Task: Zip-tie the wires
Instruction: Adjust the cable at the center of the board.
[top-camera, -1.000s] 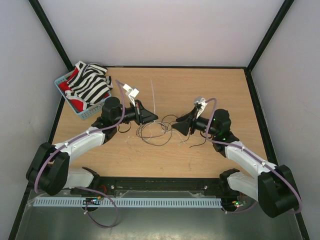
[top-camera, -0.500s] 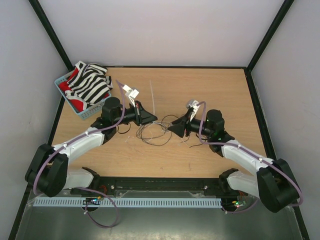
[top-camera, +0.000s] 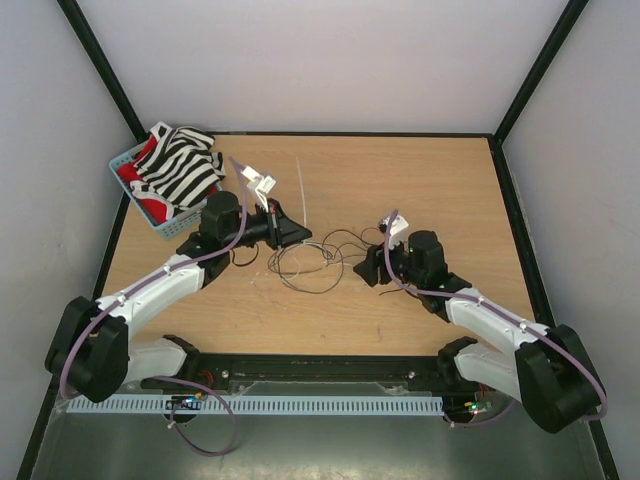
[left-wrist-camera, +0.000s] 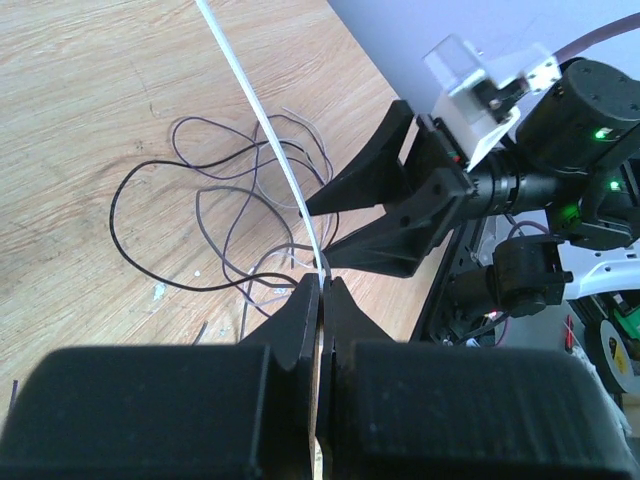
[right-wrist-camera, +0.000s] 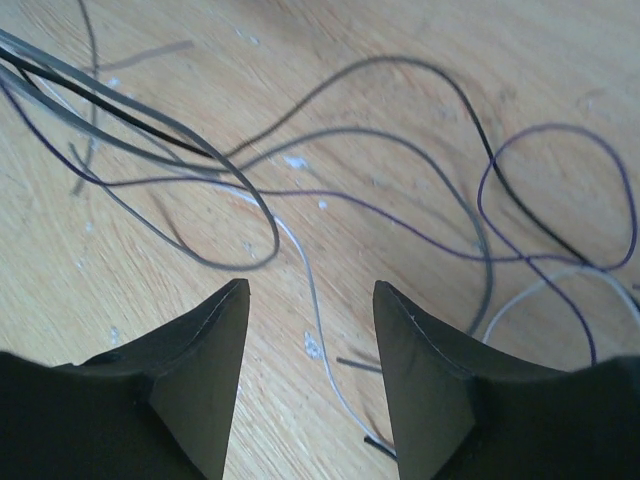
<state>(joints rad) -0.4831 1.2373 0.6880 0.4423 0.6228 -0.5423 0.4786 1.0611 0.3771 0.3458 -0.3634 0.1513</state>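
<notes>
The wires (top-camera: 312, 264) lie in a loose tangle of thin dark and pale strands at the table's middle. My left gripper (top-camera: 304, 237) sits at their left edge, shut on one end of a long white zip tie (top-camera: 300, 192) that stretches away toward the back. In the left wrist view the zip tie (left-wrist-camera: 255, 100) rises from the shut fingertips (left-wrist-camera: 321, 283) over the wires (left-wrist-camera: 230, 220). My right gripper (top-camera: 369, 268) points down at the tangle's right edge, open. In its wrist view, a pale strand of the wires (right-wrist-camera: 400, 180) passes between the parted fingers (right-wrist-camera: 310, 290), untouched.
A blue basket (top-camera: 128, 163) holding striped and red cloth (top-camera: 178, 168) stands at the back left corner. Black frame posts rise at the table's back corners. The right gripper (left-wrist-camera: 316, 236) faces the left one closely across the tangle.
My right gripper has swung down and toward the near side, now pointing at the table over the wires' right edge. The left gripper has shifted slightly left, still holding the zip tie.
</notes>
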